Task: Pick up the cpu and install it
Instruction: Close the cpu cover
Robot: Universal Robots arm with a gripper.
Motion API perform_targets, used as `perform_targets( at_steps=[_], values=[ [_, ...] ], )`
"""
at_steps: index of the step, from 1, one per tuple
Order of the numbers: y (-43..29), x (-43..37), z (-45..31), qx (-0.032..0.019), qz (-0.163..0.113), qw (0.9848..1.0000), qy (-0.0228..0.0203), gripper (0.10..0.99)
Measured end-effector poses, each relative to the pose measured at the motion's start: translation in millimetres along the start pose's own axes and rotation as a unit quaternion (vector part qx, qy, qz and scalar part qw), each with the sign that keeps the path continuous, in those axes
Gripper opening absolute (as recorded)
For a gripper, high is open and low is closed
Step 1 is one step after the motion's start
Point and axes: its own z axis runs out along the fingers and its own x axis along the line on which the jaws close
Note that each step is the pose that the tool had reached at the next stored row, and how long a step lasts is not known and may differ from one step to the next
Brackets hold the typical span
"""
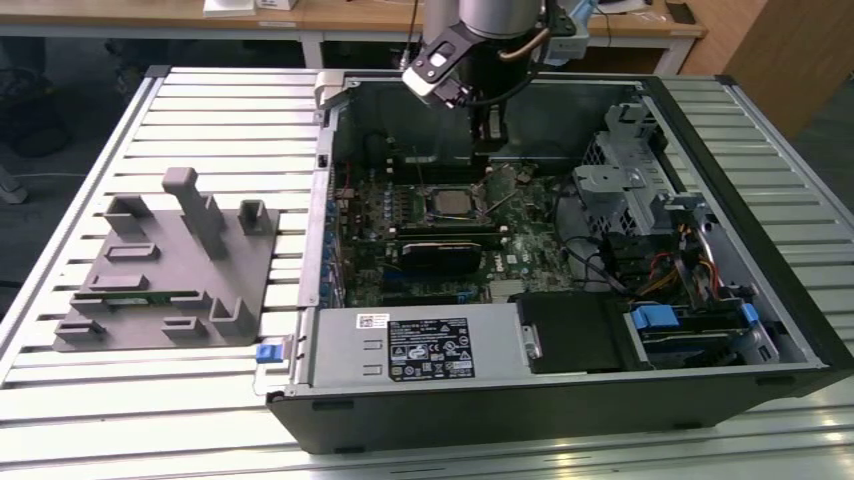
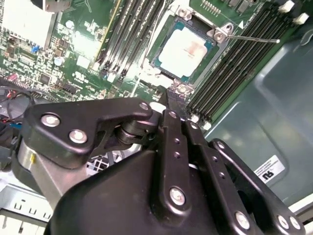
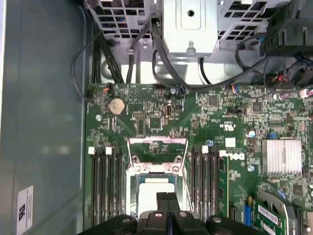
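- The cpu [image 2: 183,51] lies in the socket [image 2: 159,62] on the board, inside the open case [image 1: 787,260] on the worktop [image 1: 200,130].
- In the exterior view, the cpu sits at about 7 o'clock from the gripper [image 1: 487,145].
- The gripper's fingers are pressed together with nothing between them. In both wrist views its tip hangs by the socket's edge, clear of the cpu as far as I can see.
- I'd judge the pick-up and placing done, and the step in hand to be the seating end of the install.
- The lever [image 2: 254,38] stands out over the memory slots [image 2: 230,68], so to my eye the socket looks unlatched.
- Any move here calls for a level, straight-down touch and no sideways drag, because the cpu rests loose and would slide.
- The cpu lies flat with its metal top up.
- Being square, it has no real long axis. In the exterior view its edges run roughly 12-to-6 and 3-to-9, in line with the socket frame and slots.
- A grey fixture [image 1: 160,280] sits well apart, at 9 o'clock from the case.
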Motion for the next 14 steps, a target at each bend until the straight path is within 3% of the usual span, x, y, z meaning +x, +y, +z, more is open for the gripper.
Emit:
perform_targets(
  at_steps=[5,14],
  values=[
    [9.8,-0.6,0.7,0.0058,0.000,1.0000,0.0030,0.106],
    [17.3,-0.5,5.7,0.0064,-0.005,1.0000,0.0031,0.106]
  ],
)
